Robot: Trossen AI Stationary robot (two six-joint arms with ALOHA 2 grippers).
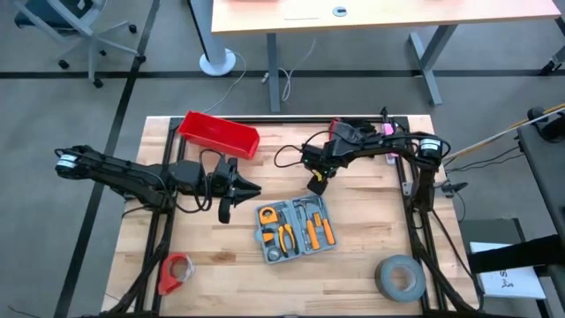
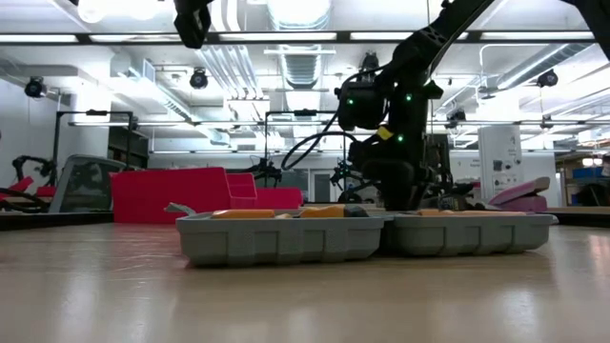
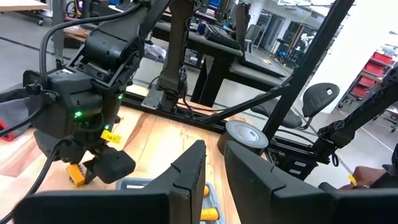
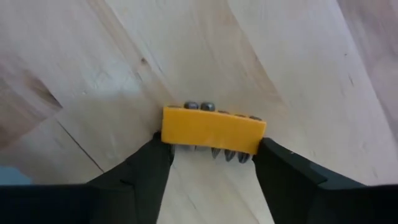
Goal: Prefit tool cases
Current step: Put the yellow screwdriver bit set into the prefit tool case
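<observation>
The tool case point(image 1: 296, 230) lies open and flat on the wooden table, with orange-handled tools in its grey recesses; the low view shows its two halves point(image 2: 362, 238) side by side. Just beyond the case's far edge, my right gripper point(image 1: 316, 184) points down at a small orange bit holder point(image 4: 211, 129) with a row of metal bits, and is shut on it. My left gripper point(image 1: 252, 188) hovers level to the left of the case. Its fingers point(image 3: 193, 171) stand a narrow gap apart with nothing between them. My right gripper has the orange bit holder between its two fingertips, one on each short end point(image 4: 169, 130). The fingers come from above, pointing down. The holder is level, bits lying sideways. Whether it rests on the wood or hangs just clear, I cannot tell.
A red bin point(image 1: 219, 134) stands at the table's far left. A grey tape roll point(image 1: 399, 276) lies near the front right corner and a red tape dispenser point(image 1: 177, 272) near the front left. Bare wood lies in front of the case.
</observation>
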